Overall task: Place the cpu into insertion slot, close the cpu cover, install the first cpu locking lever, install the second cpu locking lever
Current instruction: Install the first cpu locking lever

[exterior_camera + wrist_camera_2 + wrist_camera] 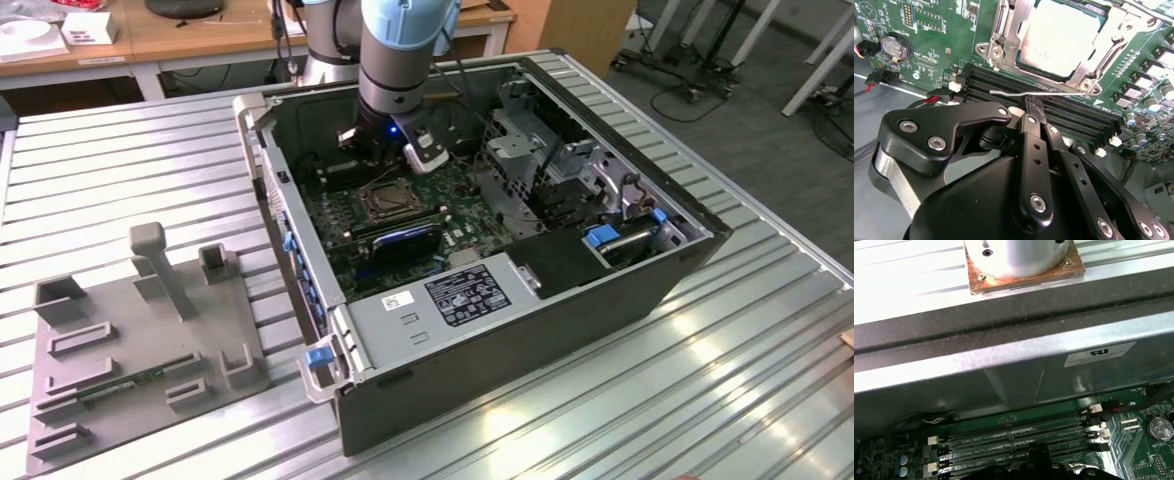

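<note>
In the second wrist view the cpu (1061,37) lies flat in the insertion slot (985,50), its pale metal face showing through the window of the cpu cover (1114,42), which lies down over it. A thin metal locking lever (1064,92) runs along the socket's edge above the black memory slots. My gripper (1034,105) is shut, its black fingertips right at this lever, and they seem to touch it. In the exterior view the gripper (400,165) hangs inside the open computer case just behind the insertion slot (387,201).
The case walls (287,200) and the drive cage (534,160) close in around the board. Long black memory slots (1019,432) lie under the fingertips. A coin battery (895,47) and cables sit nearby. A grey fixture plate (134,340) lies on the table at the exterior view's left.
</note>
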`<action>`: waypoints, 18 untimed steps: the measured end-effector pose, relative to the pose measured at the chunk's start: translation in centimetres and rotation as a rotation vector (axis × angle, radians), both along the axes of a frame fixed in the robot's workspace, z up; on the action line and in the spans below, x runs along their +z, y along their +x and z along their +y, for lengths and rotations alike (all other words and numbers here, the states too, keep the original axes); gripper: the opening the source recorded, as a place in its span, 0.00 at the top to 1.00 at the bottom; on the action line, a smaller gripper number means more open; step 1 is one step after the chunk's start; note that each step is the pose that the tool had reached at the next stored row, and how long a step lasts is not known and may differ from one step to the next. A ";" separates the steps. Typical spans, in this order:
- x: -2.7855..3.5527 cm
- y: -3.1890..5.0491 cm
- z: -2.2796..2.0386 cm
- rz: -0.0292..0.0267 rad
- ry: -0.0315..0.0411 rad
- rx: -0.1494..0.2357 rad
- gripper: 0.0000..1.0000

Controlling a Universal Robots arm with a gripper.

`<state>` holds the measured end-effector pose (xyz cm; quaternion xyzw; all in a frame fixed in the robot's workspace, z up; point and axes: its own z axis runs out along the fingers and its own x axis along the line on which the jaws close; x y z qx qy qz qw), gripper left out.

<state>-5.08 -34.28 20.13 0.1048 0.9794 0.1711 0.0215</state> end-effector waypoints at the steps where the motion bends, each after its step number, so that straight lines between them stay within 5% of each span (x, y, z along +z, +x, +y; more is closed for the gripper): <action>1: 0.00 0.00 0.00 -0.0001 0.0002 0.000 0.90; 18: 0.47 -0.14 0.09 -0.0001 0.0046 0.000 0.90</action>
